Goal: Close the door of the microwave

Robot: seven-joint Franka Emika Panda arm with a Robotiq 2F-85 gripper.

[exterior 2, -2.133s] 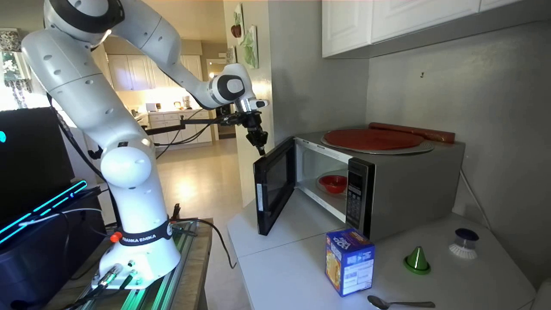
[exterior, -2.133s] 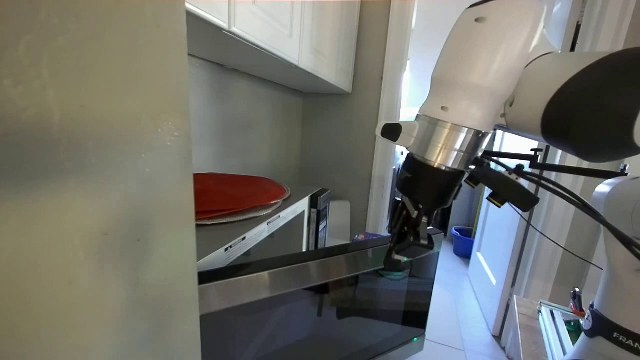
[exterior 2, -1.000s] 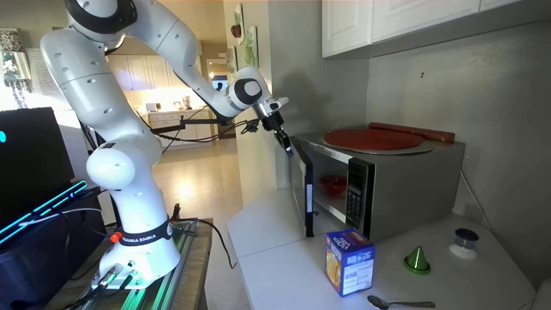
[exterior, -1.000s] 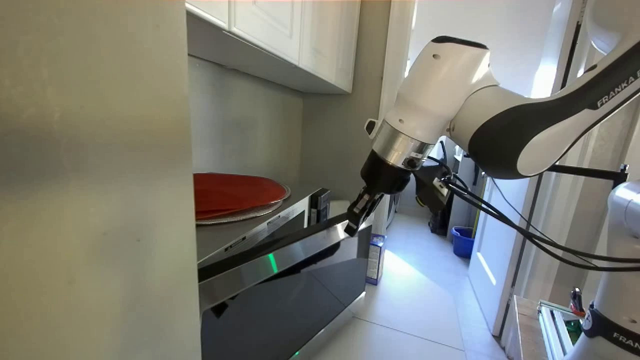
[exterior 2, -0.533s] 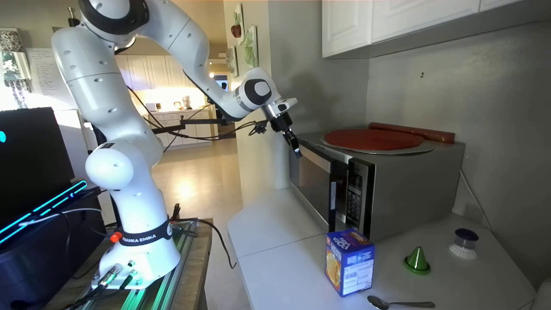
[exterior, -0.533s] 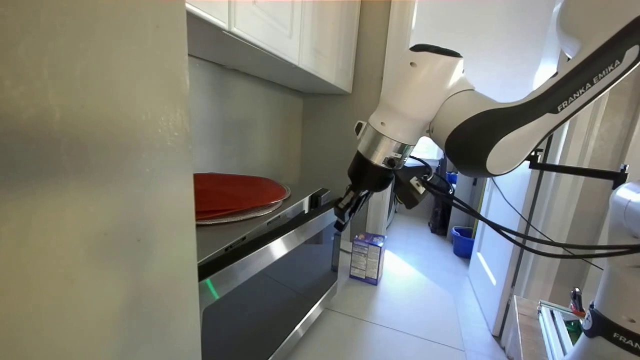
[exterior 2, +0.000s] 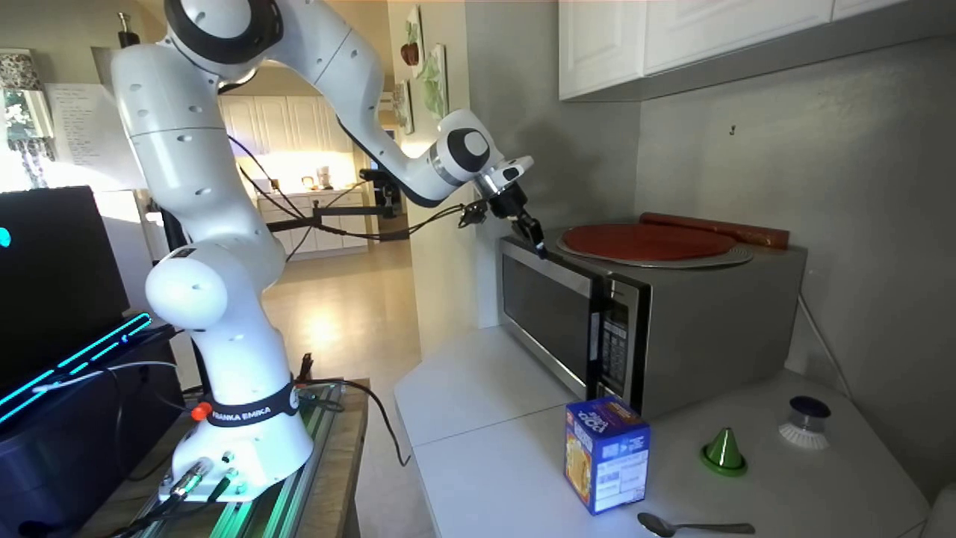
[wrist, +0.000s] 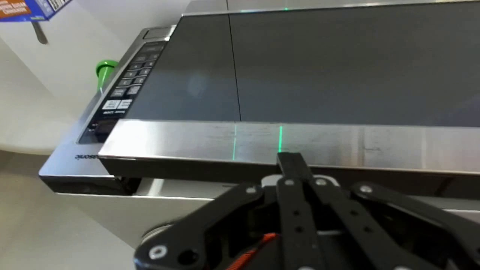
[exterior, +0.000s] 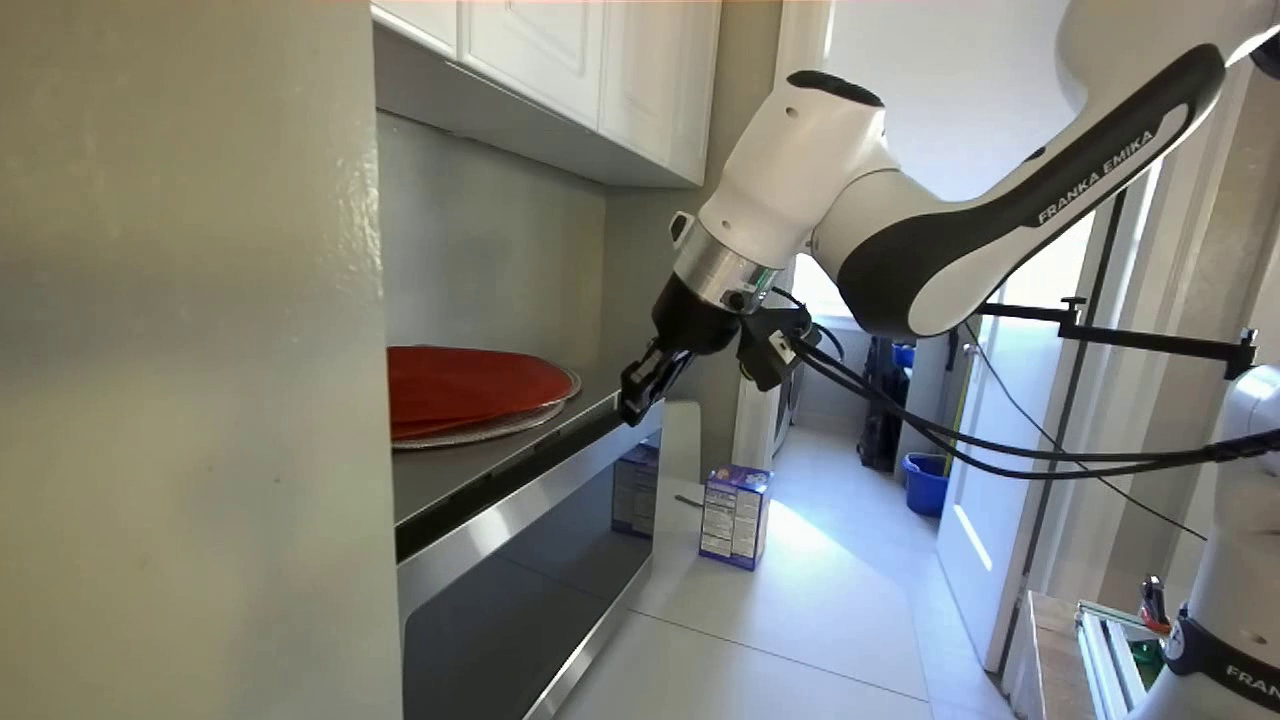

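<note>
Silver-framed door slightly ajar on the microwave

Door position: front of the microwave, standing just proud of the control panel, with a narrow gap behind the door's upper edge. Claw: pressed together, tip overlapping that edge in the wrist view; contact cannot be confirmed. The microwave rests on a white bench and carries a red disc. A blue box stands upright on the bench, near the control panel.
</note>
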